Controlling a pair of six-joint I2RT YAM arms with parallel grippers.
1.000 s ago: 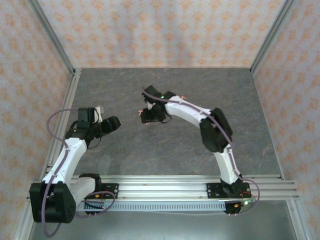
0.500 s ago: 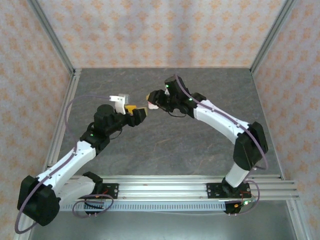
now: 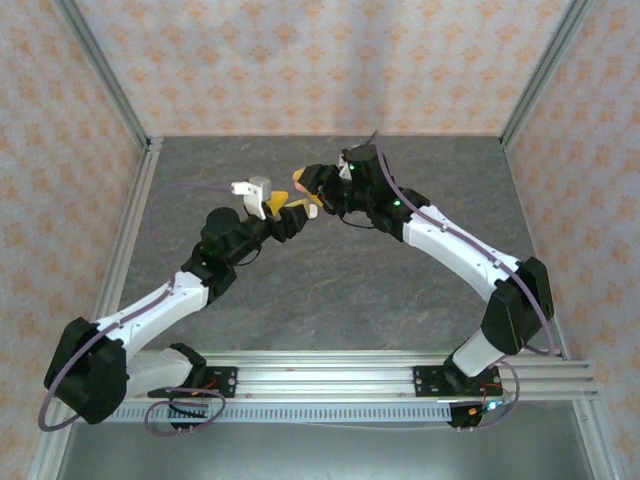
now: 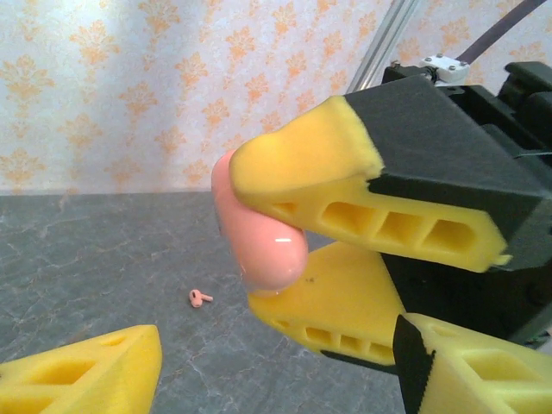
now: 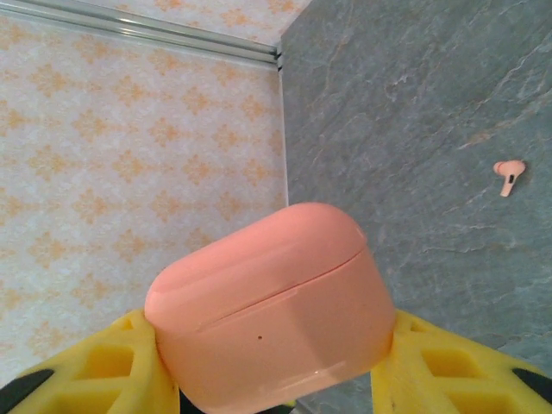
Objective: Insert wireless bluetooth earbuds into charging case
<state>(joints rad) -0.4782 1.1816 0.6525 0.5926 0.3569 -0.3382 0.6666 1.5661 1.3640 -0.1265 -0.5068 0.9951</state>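
Yellow foam is nearest in the left wrist view: my left gripper (image 4: 280,366) has its fingers spread wide with nothing between them. It is raised off the table (image 4: 103,250) and aimed at the right arm's load. From above, the two grippers meet nose to nose over the middle of the table, close together, but I cannot tell whether they touch.

Just beyond, the right gripper (image 4: 274,246) is clamped on the pink case (image 5: 276,319), one pad on each end, holding it in the air. The case's long axis runs from pad to pad. Seen from the left wrist that axis stands roughly upright, tilted a little. The lid (image 5: 250,259) faces away from the right wrist, out past the fingertips. Its seam is a tight line, so I judge it closed.

Farther off, one pink earbud (image 4: 200,297) lies loose on the table, well apart from both grippers. It is lying flat, and in the right wrist view its stem points down and slightly to the left.

I judge the task to be at an early stage. The case is picked up and presented, but nothing I can see has gone in. What remains is opening the lid, probably with the free left gripper, then fetching the earbud and seating it stem first. Whether anything already sits inside the case, I cannot tell.
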